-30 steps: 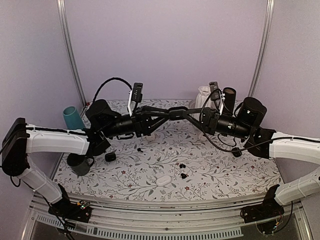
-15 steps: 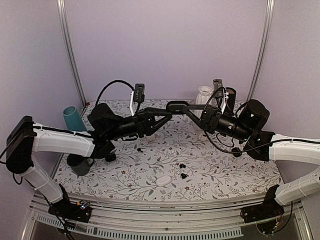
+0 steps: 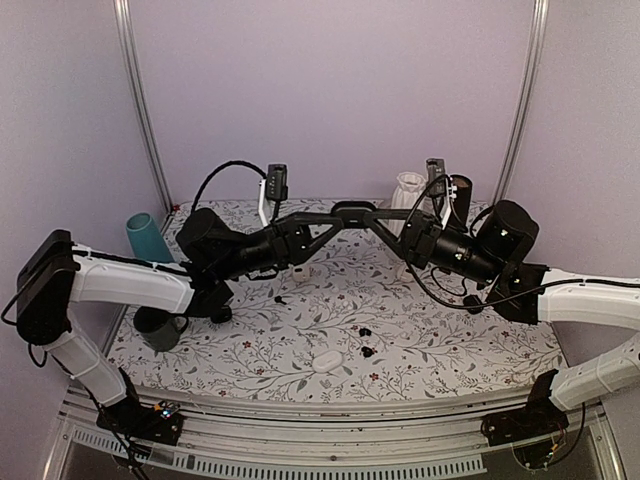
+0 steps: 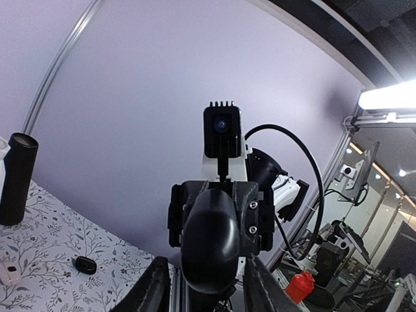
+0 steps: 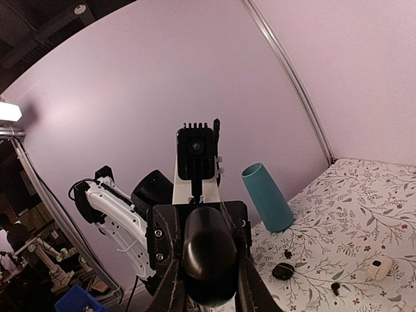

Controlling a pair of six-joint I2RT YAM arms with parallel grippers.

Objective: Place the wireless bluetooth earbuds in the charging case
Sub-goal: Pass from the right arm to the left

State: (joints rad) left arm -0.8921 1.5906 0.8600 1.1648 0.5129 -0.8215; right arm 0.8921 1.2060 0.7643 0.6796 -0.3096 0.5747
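Right tool (image 3: 364, 213) grips the case (image 3: 352, 210) aloft, left tool's (image 3: 338, 214) grip unclear; earbuds (image 3: 366, 332) lie below.

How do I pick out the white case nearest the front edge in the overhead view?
Start at the floral table and follow its near edge to the middle. The white oval case lies flat there, just left of two tiny black pieces; it is pale, smooth and much bigger than they are.

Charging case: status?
Right gripper jaws shut on black charging case, midair. Left gripper jaws flank it, grip unclear. Earbuds loose on table below. Nothing in the way.
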